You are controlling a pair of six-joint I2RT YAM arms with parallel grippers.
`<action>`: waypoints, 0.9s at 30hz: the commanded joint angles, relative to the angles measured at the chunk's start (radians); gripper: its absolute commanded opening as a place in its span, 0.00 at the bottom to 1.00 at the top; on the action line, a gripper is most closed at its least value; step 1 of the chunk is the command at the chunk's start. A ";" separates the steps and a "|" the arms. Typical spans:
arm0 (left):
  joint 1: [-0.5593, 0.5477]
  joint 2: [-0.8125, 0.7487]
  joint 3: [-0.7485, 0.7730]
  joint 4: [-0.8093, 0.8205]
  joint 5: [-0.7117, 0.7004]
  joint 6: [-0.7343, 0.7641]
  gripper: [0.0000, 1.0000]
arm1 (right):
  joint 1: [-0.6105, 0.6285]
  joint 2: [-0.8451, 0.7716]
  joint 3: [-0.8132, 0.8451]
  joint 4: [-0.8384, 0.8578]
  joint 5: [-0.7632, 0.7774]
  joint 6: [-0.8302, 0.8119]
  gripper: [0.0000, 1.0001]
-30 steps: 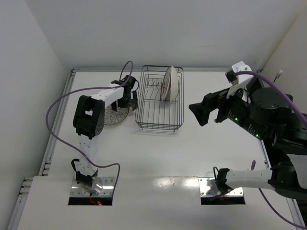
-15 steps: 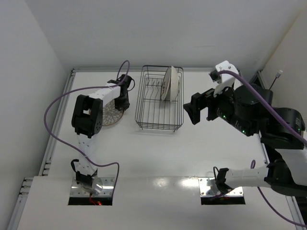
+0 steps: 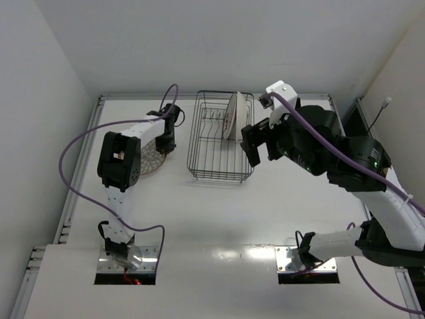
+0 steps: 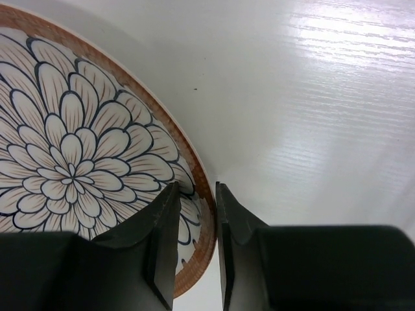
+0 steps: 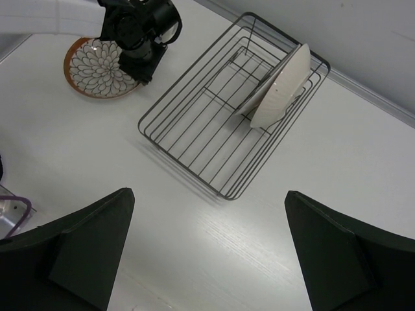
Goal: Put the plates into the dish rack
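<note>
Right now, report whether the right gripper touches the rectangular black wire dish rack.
Apart: right wrist view shows the dish rack far below the right gripper.

The left arm is stretching far and left, the left gripper [image 4: 194, 194] pinching its fingers onto a plate [image 4: 71, 149] rim. The right arm is hovering raised, the right gripper [image 5: 207, 194] holding its fingers wide apart.

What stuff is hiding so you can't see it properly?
Right wrist view: white plates standing in the black wire dish rack overlap, backs outward; count and patterns hidden.
Left wrist view: brown-rimmed flower-patterned plate cut off by the picture edge and left pincer; the pincer grips its rim.
</note>
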State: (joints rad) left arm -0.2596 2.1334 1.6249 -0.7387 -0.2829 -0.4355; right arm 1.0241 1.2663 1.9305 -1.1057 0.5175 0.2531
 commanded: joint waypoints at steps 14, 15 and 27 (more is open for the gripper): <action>0.023 -0.273 -0.051 -0.085 0.154 -0.278 0.00 | -0.125 0.053 -0.047 0.173 -0.140 -0.060 0.99; 0.023 -0.282 -0.051 -0.105 0.154 -0.295 0.00 | -0.125 0.053 -0.047 0.185 -0.152 -0.060 0.99; 0.023 -0.339 0.121 -0.159 0.140 -0.358 0.00 | -0.206 0.150 0.044 0.158 -0.255 -0.103 0.99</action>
State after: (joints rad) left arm -0.2401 1.8755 1.6596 -0.9115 -0.1539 -0.7464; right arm 0.8322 1.4208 1.9438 -0.9699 0.2939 0.1822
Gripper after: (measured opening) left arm 0.064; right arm 0.992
